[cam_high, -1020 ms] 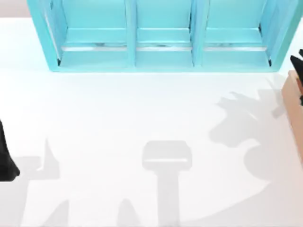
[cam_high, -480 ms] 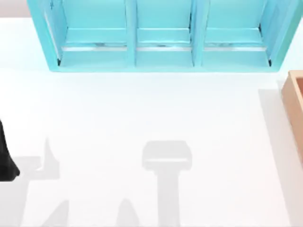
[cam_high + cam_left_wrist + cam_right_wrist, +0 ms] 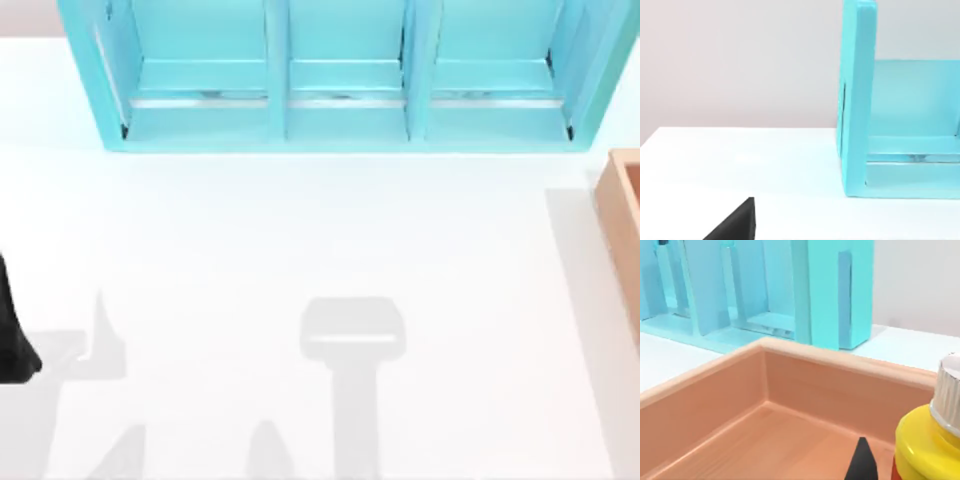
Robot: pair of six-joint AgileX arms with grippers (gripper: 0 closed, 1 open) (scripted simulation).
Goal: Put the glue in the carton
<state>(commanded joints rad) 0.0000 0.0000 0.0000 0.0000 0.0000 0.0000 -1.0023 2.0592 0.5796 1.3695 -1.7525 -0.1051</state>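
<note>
Glue [image 3: 925,445] hangs close before the right wrist camera, over the open carton [image 3: 765,405], a spot suited to dropping it inside. One dark tip of the right fingers [image 3: 861,460] shows beside it; whether they grip it I cannot tell. The carton [image 3: 622,220] sits at the tabletop's [image 3: 300,240] right edge, near the turquoise cabinet [image 3: 340,75]. The left arm [image 3: 12,330] idles at the left edge.

The turquoise three-bay cabinet [image 3: 340,75] stands along the back of the white desk [image 3: 300,250]. The tan flat-walled carton [image 3: 622,235] sits at the desk's right edge, near the cabinet; the small yellow glue bottle [image 3: 927,447] hangs over it.
</note>
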